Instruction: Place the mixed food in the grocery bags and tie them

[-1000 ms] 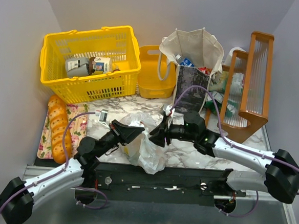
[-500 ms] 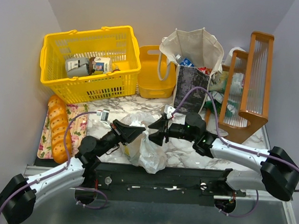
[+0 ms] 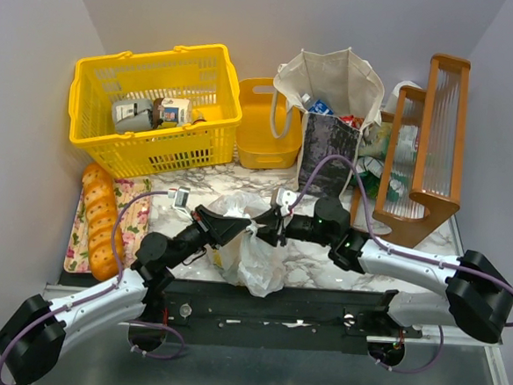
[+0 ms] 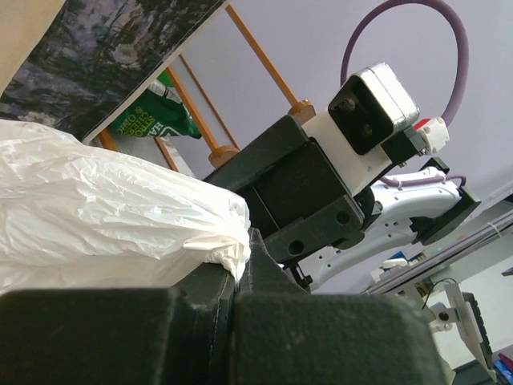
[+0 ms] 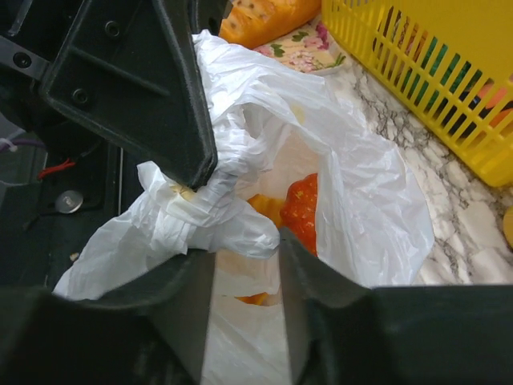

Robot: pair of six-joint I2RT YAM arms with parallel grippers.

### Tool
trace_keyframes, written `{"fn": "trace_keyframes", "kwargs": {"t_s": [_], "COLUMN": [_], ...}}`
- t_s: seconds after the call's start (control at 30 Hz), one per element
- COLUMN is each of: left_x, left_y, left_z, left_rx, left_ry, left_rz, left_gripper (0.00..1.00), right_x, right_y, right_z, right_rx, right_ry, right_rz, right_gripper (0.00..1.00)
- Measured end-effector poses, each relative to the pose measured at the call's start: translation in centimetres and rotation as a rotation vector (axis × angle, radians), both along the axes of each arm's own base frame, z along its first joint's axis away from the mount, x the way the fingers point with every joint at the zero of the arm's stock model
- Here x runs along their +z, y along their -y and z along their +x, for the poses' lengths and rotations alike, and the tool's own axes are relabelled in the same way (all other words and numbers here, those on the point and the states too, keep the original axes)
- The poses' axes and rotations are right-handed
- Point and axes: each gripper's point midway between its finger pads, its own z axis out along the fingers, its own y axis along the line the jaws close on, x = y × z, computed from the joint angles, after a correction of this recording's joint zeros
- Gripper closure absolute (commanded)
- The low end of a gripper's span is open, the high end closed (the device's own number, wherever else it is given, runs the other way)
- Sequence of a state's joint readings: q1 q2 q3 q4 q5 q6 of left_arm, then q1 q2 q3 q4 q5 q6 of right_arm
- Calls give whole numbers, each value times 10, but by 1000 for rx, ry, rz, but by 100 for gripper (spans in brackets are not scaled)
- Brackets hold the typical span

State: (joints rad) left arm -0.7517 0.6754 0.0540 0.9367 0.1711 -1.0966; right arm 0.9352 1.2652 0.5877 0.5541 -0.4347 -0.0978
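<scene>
"The overhead picture is bright, soft and even. Light seems to fall from above, leaving only faint shadows under the arms toward six o'clock."

"It is sharp throughout as well. Only the white plastic bag at centre is nearly blown out, its folds hard to read."

"The left wrist camera is harsher. The left gripper at six o'clock is a dark, blurred, underexposed mass, and the bag at nine o'clock glares white."

"The right wrist camera fares better. The right gripper at six o'clock is soft and dim, yet the bag's creases at centre are crisp, light glowing orange through the plastic. The yellow basket at one o'clock is vivid."
</scene>
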Motion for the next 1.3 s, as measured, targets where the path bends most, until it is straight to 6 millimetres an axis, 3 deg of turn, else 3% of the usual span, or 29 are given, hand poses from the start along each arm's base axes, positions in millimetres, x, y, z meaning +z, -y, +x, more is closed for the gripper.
{"fn": "trace_keyframes", "kwargs": {"t_s": [0.07, 0.13, 0.37, 0.43, 0.47, 0.5, 0.53, 0.6, 0.7, 0.83, 1.0, 1.1, 1.3], "left_x": [0, 1, -9, -11, -10, -9, -8, -3, 2, 5, 5, -2, -20], "left_y": [0, -1, -3, -2, -2, -2, -2, -5, -11, -21, -34, -36, -33], "left_z": [0, 1, 5, 7, 8, 9, 10, 14, 17, 20, 24, 27, 33], "left_rx": [1, 3, 19, 29, 33, 36, 43, 70, 104, 157, 219, 230, 227], "left_ry": [-2, -4, -37, -46, -47, -48, -43, -27, -10, 13, 35, 20, -20], "left_rz": [-2, -5, 32, 64, 79, 96, 120, 160, 201, 286, 380, 428, 481], "left_gripper": [100, 100, 100, 84, 74, 56, 49, 36, 29, 30, 39, 46, 50], "right_x": [0, -1, -4, -1, 1, 3, 5, 6, 1, -10, -15, -17, -18], "right_y": [-1, -1, 7, 13, 17, 20, 24, 31, 41, 49, 52, 53, 53], "right_z": [-1, -2, -2, -1, -1, -1, 0, 2, 7, 12, 11, 11, 10], "right_rx": [7, 7, -27, -53, -68, -82, -97, -136, -194, -241, -253, -254, -254], "right_ry": [17, 22, 8, 3, 1, -1, -4, -8, -17, -38, -57, -63, -67], "right_rz": [-3, -7, -42, -52, -56, -61, -65, -80, -115, -162, -181, -185, -190], "right_gripper": [78, 99, 99, 99, 99, 99, 99, 99, 99, 99, 99, 99, 99]}}
